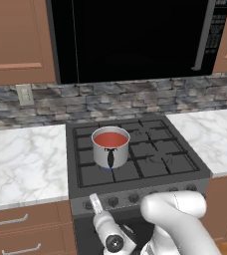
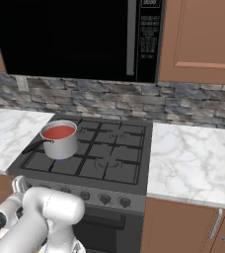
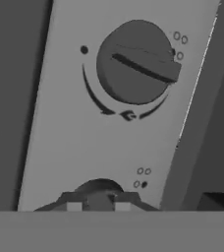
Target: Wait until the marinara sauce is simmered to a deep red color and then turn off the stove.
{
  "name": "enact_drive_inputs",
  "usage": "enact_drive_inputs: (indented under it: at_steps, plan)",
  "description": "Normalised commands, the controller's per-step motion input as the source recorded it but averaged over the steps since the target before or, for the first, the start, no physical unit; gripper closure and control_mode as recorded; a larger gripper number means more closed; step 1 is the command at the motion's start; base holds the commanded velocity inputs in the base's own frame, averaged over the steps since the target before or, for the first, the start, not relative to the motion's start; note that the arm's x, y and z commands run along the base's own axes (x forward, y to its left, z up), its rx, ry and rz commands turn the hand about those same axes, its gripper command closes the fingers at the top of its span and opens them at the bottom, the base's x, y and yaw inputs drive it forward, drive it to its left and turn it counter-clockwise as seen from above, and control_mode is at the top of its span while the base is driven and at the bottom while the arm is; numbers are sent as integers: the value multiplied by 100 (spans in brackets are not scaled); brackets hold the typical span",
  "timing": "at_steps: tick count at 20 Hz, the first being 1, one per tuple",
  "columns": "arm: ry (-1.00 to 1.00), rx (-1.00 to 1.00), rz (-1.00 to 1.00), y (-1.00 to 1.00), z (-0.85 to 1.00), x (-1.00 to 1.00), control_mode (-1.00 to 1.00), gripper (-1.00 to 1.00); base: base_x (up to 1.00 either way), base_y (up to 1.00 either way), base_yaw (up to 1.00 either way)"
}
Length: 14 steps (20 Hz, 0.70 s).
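Red sauce in the pot, gripper at a front knob of the stove

The marinara sauce [image 1: 110,139] lies as a smooth, flat red disc inside a shiny steel pot [image 1: 110,148] with a black handle, on the near left burner of the stove [image 1: 150,164], a little blue flame under the pot. The gripper [image 3: 98,206] is at the front panel's left end, its fingertips [image 3: 73,205] close together on either side of a knob [image 3: 100,189]; whether they grip it I cannot tell. Another knob [image 3: 136,61] sits just beyond.

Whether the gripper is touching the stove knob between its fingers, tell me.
Cannot tell. In the hand view the gripper has its fingers close on either side of the knob, but neither contact nor a gap shows plainly.
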Motion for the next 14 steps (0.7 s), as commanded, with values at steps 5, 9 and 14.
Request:
enact_drive_inputs:
  at_steps: [5, 9, 14]
  plan:
    - [0, 61, -36, -50, 0, -23, -100, 100, 0, 0, 0]
    - [0, 62, -38, -54, 0, -19, -100, 100, 0, 0, 0]
    - [0, 63, -38, -41, -2, -22, -100, 100, 0, 0, 0]
